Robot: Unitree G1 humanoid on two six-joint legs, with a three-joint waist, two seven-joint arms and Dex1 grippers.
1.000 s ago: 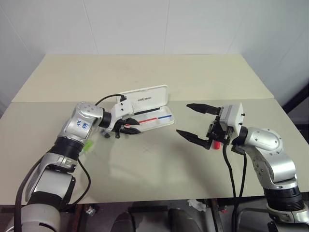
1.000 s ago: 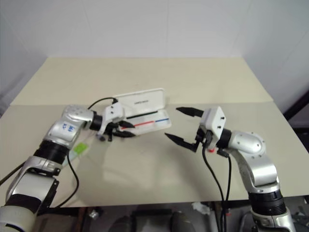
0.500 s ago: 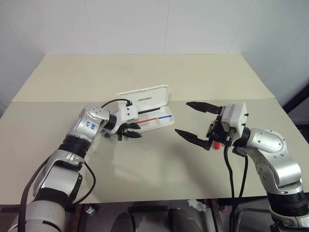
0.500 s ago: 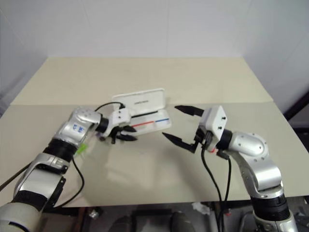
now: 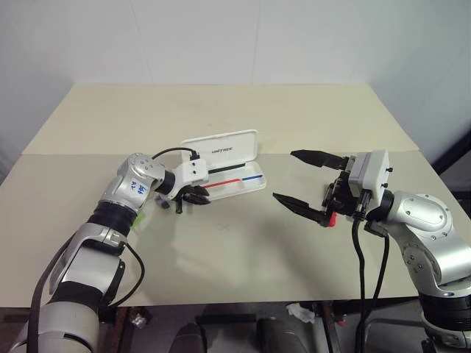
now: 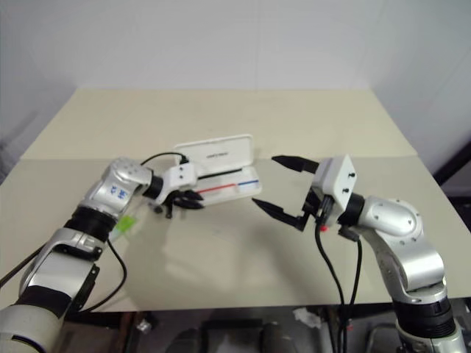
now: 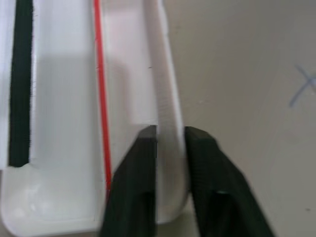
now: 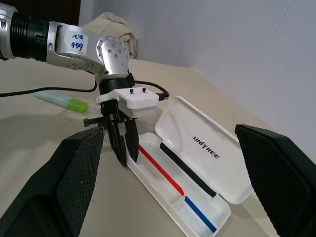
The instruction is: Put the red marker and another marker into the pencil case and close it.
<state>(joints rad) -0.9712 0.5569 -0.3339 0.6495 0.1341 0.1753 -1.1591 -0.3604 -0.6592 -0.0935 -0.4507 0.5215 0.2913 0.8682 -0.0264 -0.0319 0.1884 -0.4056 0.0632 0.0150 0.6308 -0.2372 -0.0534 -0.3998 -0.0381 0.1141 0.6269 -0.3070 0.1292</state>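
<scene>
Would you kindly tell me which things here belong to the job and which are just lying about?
Job in hand:
- pencil case, open, front wall pinched by the left gripper
- red marker, beneath the right gripper, which is open
- green-ended marker, on the table

Lying about:
- crumpled cloth
- blue pen mark

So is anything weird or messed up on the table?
Nothing is spilled or broken. One odd thing: the left gripper has its fingers pinched on the front wall of the open pencil case, not on a marker. The green-ended marker lies on the table, outside the case.
</scene>
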